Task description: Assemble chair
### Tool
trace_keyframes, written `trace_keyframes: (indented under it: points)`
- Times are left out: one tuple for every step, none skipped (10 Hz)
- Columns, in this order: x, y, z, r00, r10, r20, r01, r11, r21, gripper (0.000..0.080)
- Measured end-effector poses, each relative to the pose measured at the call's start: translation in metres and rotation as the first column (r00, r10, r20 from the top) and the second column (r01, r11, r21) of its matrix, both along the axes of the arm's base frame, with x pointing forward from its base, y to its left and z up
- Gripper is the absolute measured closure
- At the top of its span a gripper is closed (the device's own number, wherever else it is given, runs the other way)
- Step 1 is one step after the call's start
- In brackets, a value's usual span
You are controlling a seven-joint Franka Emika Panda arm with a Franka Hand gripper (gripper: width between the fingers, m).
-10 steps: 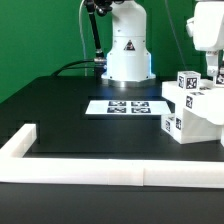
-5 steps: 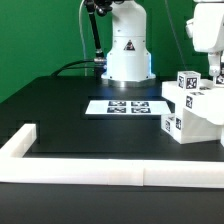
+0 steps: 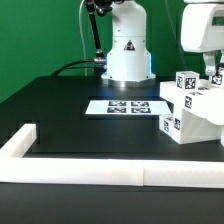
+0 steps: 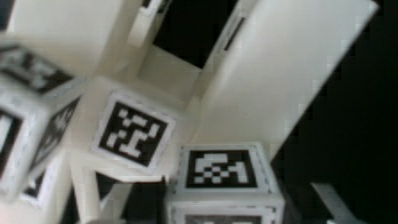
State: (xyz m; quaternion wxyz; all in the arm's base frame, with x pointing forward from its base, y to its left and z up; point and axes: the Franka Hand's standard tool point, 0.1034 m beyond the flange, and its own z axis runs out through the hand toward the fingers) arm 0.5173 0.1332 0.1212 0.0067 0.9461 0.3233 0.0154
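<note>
Plastic, white and matte: I see the chair (image 3: 192, 108) as a chunky cluster of blocky bars and cube ends, each carrying small black-and-white square tags, standing on the black table (image 3: 70, 110) at the exterior view's right edge. The gripper (image 3: 212, 72) reaches down onto its top; its jaws are clenched, though on what I cannot tell. The flat marker board (image 3: 127, 106) lies just beside the chair.

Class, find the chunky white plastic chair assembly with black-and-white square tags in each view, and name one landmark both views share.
Exterior view: chunky white plastic chair assembly sits on the black table at that view's right edge.
Wrist view: it fills the picture, seen close up.
Shared landmark: its square tags.
</note>
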Motion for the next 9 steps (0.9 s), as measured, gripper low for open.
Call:
trace_keyframes:
  points:
    - [0.0000,0.0001,0.0000,0.996,-0.084,0.000,0.084,0.996,0.004,0.0513]
    - [0.0001,0.0001,0.0000,0.984,-0.178,0.000,0.178,0.984,0.008,0.0513]
    - [0.0003,0.0001,-0.0002,0.977,-0.213,0.004,0.213,0.977,0.011,0.0512]
    - [0.0006,0.0005,-0.0002,0.948,-0.318,0.005,0.318,0.948,0.017,0.0512]
    - [0.0005,0.0008,-0.0002,0.935,-0.355,0.005,0.355,0.935,0.018,0.0512]
    - [0.0002,0.0016,-0.0004,0.897,-0.443,0.003,0.442,0.897,0.022,0.0512]
    - [-0.0001,0.0024,-0.0004,0.856,-0.518,0.000,0.518,0.855,0.025,0.0512]
    - [-0.0002,0.0027,-0.0004,0.824,-0.566,-0.002,0.566,0.824,0.026,0.0511]
    - [-0.0002,0.0029,-0.0004,0.799,-0.601,-0.004,0.601,0.799,0.029,0.0511]
